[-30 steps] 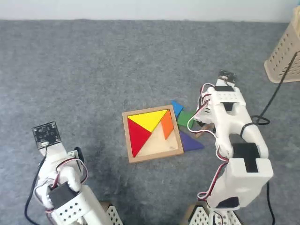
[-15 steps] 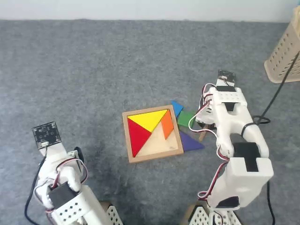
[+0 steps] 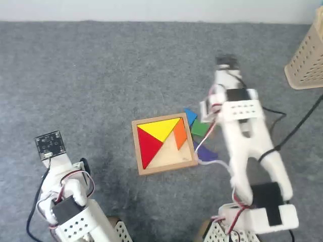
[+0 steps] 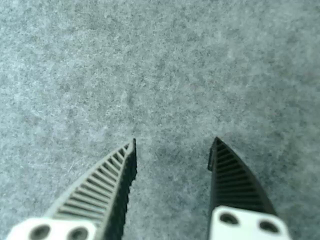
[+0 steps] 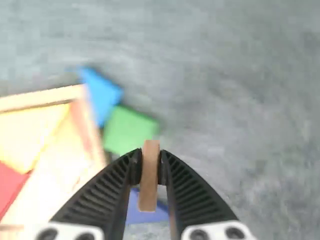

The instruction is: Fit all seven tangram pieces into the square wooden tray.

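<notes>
My right gripper (image 5: 149, 154) is clamped on a tan wooden piece (image 5: 147, 192), pinched on edge. It hangs over the grey carpet (image 3: 101, 75) just beside the right side of the tray (image 3: 137, 148), close to the green square (image 5: 127, 131), the blue piece (image 5: 102, 90) and the purple piece (image 3: 206, 153). All three lie outside the rim. Inside the tray lie the yellow triangle (image 3: 160, 128), the red triangle (image 3: 148, 146) and the orange piece (image 3: 180, 133). My left gripper (image 4: 172, 145) is spread wide over carpet, grasping nothing, well apart from the tray.

No legible text or signs anywhere
</notes>
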Controlling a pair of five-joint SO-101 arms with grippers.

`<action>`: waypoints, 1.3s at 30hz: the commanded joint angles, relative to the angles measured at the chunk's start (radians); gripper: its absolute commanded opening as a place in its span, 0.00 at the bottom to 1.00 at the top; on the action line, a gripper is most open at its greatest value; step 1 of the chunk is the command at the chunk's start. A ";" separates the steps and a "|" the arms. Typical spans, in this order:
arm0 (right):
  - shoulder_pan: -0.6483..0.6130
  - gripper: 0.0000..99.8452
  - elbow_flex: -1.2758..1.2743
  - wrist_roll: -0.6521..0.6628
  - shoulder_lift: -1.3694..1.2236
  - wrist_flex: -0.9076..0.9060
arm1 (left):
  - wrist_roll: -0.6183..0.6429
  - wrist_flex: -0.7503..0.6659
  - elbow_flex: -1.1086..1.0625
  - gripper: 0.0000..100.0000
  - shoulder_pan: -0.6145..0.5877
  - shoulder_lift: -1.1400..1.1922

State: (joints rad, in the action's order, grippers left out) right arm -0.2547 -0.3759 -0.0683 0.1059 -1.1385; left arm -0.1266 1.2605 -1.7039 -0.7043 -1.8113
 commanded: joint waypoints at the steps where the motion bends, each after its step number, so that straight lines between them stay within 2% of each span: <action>1: -0.174 0.01 0.015 0.046 0.067 -0.004 | 0.009 0.003 0.019 0.23 0.003 -0.011; 4: -0.286 0.01 0.014 0.046 0.019 0.013 | 0.009 0.003 0.019 0.23 0.003 -0.011; 8: -0.335 0.01 0.014 0.041 -0.062 0.077 | 0.009 0.003 0.019 0.23 0.003 -0.011; 14: -0.335 0.01 0.015 0.031 -0.160 0.119 | 0.009 0.003 0.019 0.23 0.003 -0.011; 17: -0.337 0.01 0.015 -0.015 -0.180 0.140 | 0.009 0.003 0.019 0.23 0.003 -0.011; 31: -0.332 0.01 0.015 -0.017 -0.180 0.134 | 0.009 0.003 0.019 0.23 0.003 -0.011; 39: -0.237 0.01 0.031 0.015 -0.189 0.139 | 0.009 0.003 0.019 0.23 0.003 -0.011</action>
State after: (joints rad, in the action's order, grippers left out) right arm -0.5324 -0.3759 -0.0698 -0.1028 -1.0111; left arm -0.1266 1.2605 -1.7039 -0.7043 -1.8113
